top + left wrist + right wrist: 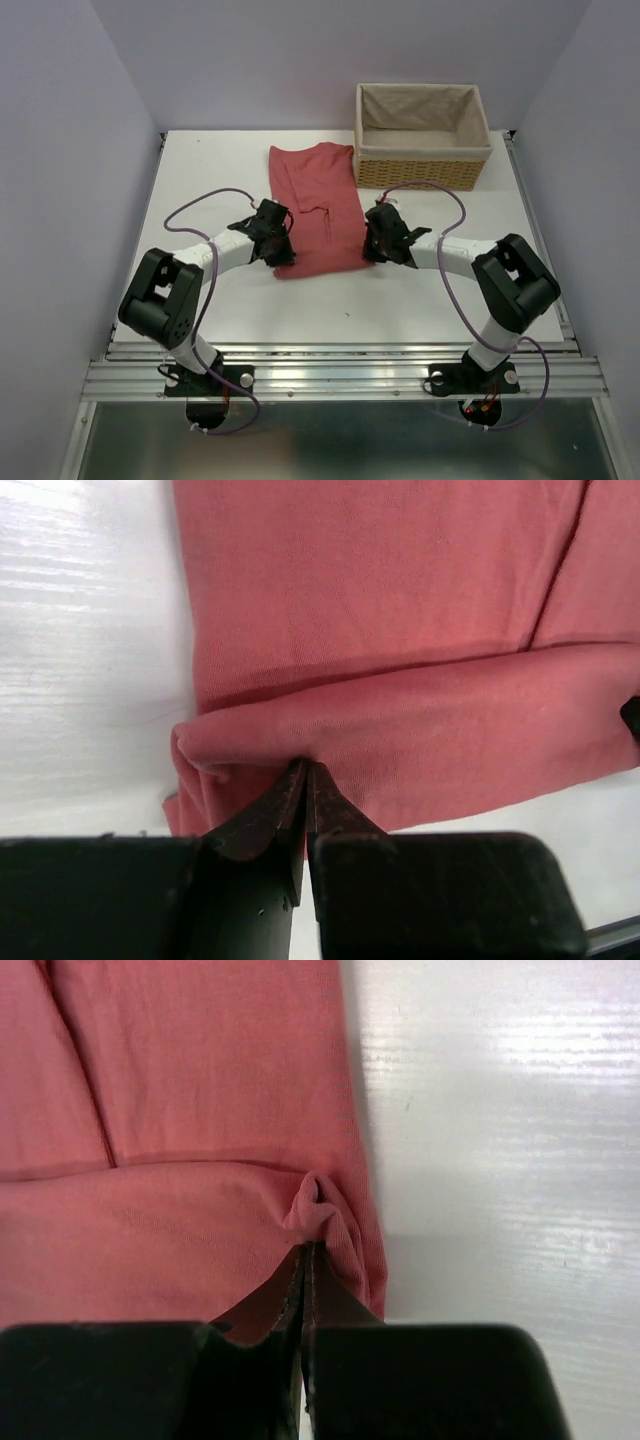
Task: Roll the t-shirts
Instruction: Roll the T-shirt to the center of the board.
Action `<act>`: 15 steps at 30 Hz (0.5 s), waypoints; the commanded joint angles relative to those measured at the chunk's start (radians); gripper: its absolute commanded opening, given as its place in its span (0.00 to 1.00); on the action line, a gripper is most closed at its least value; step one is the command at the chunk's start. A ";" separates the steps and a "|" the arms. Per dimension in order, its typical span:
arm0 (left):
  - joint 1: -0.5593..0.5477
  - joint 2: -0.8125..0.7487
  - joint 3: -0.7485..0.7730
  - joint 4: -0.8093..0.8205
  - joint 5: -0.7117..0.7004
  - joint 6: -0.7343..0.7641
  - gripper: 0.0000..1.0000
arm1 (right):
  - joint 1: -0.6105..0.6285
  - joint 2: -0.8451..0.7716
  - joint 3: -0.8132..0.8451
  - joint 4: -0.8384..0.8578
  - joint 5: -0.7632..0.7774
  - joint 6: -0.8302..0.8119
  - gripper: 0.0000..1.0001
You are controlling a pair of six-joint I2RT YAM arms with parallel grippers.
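White tabletop, rectangular, enclosed on three sides by plain pale-lavender walls: back wall beyond the far edge, left wall and right wall beyond the side edges. A ribbed aluminium rail runs along the near edge; below it lies a dark greenish-grey surface. Lighting is even and diffuse, with soft shadows. Wrist views show bright glare bands across the faintly grained white top.

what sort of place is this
Likely a robotics lab test cell: left arm and right arm bolted to a metal rail, plain walls around the white table, with a t-shirt and wicker basket as props.
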 commanded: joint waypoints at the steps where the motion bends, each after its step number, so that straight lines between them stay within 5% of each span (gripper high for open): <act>1: -0.001 -0.101 0.037 -0.071 -0.043 0.027 0.17 | 0.000 -0.098 -0.016 -0.009 -0.031 0.017 0.01; 6: 0.001 -0.242 0.071 -0.138 -0.176 0.019 0.27 | -0.011 -0.200 0.005 -0.032 0.032 0.000 0.01; 10: 0.004 -0.307 0.057 -0.236 -0.287 -0.080 0.41 | -0.138 -0.253 -0.064 0.018 -0.187 0.061 0.03; 14: 0.010 -0.359 -0.012 -0.222 -0.266 -0.122 0.76 | -0.195 -0.272 -0.124 0.049 -0.299 0.073 0.18; 15: 0.010 -0.376 -0.052 -0.208 -0.240 -0.126 0.77 | -0.209 -0.273 -0.139 0.052 -0.331 0.075 0.26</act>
